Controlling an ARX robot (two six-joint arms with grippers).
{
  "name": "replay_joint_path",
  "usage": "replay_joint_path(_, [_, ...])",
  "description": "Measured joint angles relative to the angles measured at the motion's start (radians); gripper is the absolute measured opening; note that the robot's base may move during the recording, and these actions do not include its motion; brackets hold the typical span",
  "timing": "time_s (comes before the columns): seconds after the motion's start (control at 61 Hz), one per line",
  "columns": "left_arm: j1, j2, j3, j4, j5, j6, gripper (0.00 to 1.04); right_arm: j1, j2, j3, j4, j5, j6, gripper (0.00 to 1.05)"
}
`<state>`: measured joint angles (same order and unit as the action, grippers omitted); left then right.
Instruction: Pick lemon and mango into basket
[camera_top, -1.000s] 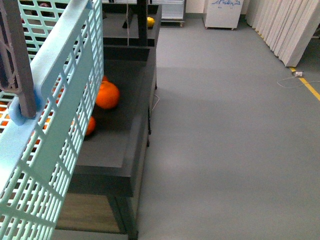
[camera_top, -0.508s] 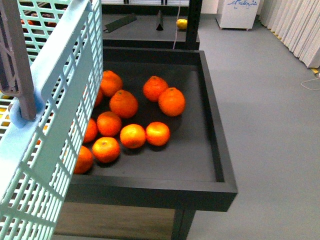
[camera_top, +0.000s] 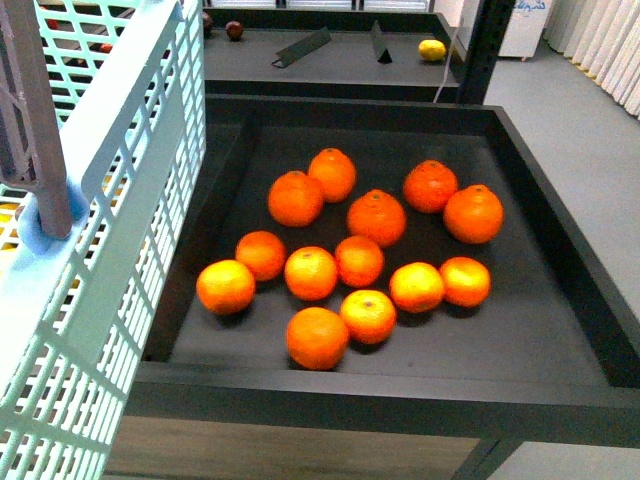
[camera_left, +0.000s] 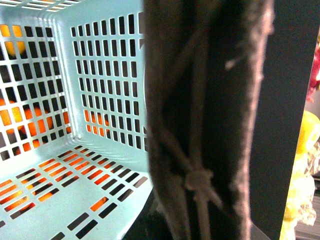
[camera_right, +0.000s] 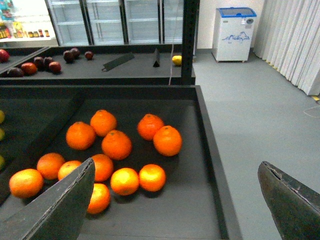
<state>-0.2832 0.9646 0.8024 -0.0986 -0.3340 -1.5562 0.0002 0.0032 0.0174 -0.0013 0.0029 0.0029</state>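
Observation:
The pale aqua basket (camera_top: 110, 250) fills the left of the front view, held up with its brown handle (camera_top: 30, 120) at the upper left. In the left wrist view that handle (camera_left: 200, 125) runs down the middle, with my left gripper (camera_left: 210, 220) shut on it and the basket's lattice floor (camera_left: 55, 200) behind. A small yellow oval fruit, the lemon (camera_top: 432, 49), lies on the far shelf and shows as the lemon (camera_right: 176, 60) in the right wrist view. The mango is out of view. My right gripper (camera_right: 175, 205) is open above the orange tray, holding nothing.
A black tray (camera_top: 560, 270) holds several oranges (camera_top: 377, 217) in front of me. Behind it is a dark shelf (camera_top: 330, 60) with dark red fruits (camera_right: 45, 64) at its left. A black post (camera_top: 485, 50) stands at the tray's far right corner. Grey floor (camera_right: 260, 110) lies to the right.
The front view has swung so the orange tray slid from the left edge to the centre. The basket keeps its place in the view, still held.

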Motion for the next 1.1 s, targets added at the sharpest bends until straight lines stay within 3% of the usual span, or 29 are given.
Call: replay_joint_path(1.098, [0.000, 0.000, -0.001, 0.000, 0.000, 0.000, 0.05, 0.000, 0.000, 0.000, 0.000, -0.001, 0.000, 0.96])
